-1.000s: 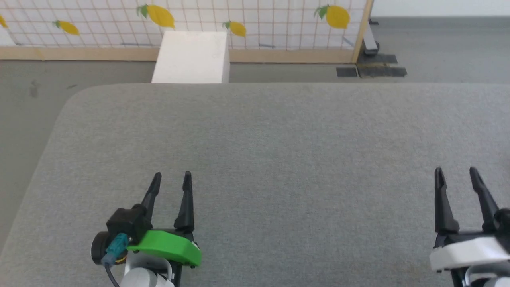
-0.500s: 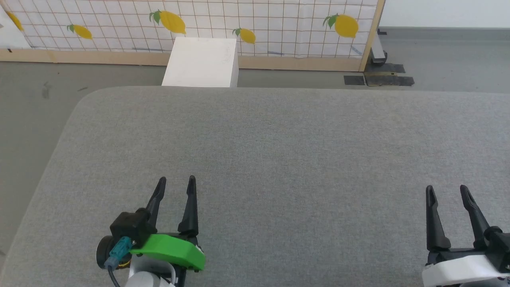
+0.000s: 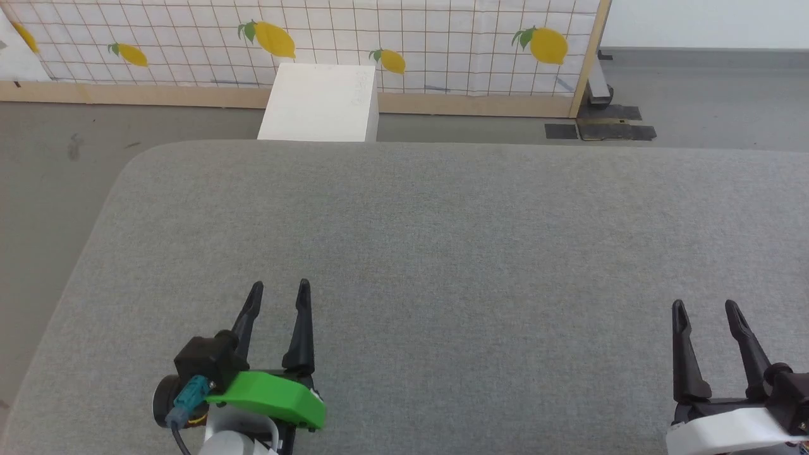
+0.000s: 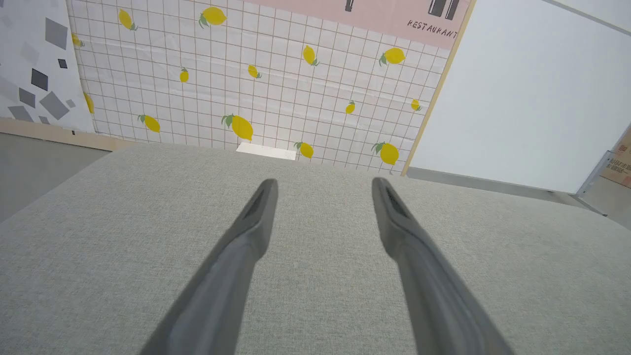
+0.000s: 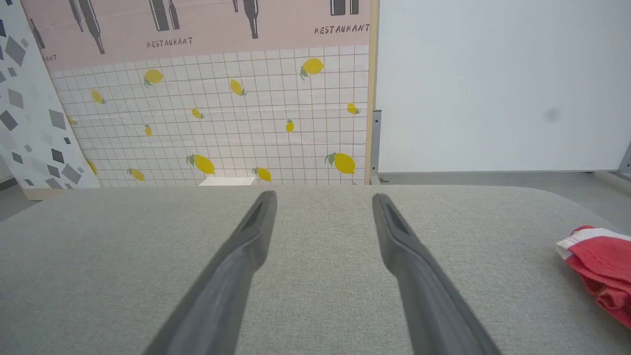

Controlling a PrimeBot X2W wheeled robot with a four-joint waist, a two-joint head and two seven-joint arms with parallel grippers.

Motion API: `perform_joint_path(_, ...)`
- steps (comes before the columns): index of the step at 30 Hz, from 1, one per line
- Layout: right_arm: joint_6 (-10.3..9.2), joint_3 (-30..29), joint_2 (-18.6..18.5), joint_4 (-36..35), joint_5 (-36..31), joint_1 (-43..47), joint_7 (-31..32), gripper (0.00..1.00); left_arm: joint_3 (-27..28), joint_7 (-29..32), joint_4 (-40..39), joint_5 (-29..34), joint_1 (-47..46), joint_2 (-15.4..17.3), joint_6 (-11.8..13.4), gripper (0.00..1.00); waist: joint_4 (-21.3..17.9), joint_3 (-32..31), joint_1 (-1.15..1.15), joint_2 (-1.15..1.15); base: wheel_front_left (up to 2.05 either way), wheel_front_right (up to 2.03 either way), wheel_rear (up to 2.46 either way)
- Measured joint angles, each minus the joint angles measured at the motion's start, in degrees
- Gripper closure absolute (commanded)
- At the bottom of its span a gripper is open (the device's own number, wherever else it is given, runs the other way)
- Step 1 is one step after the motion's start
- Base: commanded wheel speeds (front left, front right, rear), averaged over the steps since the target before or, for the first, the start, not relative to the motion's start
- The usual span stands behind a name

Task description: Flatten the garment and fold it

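Observation:
The garment [image 5: 599, 268], red with a white-trimmed edge, lies bunched on the grey surface at the right edge of the right wrist view, well to the right of my right gripper [image 5: 324, 198]. That gripper is open with nothing between its fingers; the head view has it at the lower right [image 3: 702, 308]. My left gripper [image 3: 278, 287] stands open and empty at the lower left of the head view, over bare grey fabric. In the left wrist view its fingers [image 4: 324, 183] point across the surface toward the far wall.
The grey padded table [image 3: 442, 215] has a rounded far left corner, with grey floor [image 3: 57, 151] beyond it. A white box [image 3: 319, 104] stands just behind the far edge. A lemon-print grid panel [image 3: 411, 44] backs the scene, with a white wall [image 5: 493, 84] to its right.
The head camera has tilted, so the whole picture shifted down slightly. The right gripper has drawn back toward the bottom of the view. Both grippers stay open.

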Motion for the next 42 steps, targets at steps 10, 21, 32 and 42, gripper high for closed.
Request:
perform_joint_path(10,0.00,0.9,0.0,1.0,1.3,0.0,-0.2,0.00,0.0,0.0,0.4,-0.2,0.0,0.0,0.1,0.00,0.0,0.0,0.00,0.00,0.00,0.00,0.00)
perform_joint_path(21,0.00,0.9,0.0,1.3,1.4,0.0,-0.1,1.00,-0.1,0.1,1.1,-0.5,0.3,0.0,0.0,1.00,0.1,-0.1,0.00,0.00,0.00,0.00,0.00)
perform_joint_path(32,0.00,0.9,0.0,1.3,1.4,0.0,-0.1,1.00,-0.1,0.1,1.1,-0.5,0.3,0.0,0.0,1.00,0.1,-0.1,0.00,0.00,0.00,0.00,0.00)
perform_joint_path(42,0.00,1.1,0.0,1.3,1.3,0.0,0.6,1.00,0.1,0.7,0.8,0.1,0.3,0.0,0.1,1.00,-0.1,-0.2,0.00,0.00,0.00,0.00,0.00)
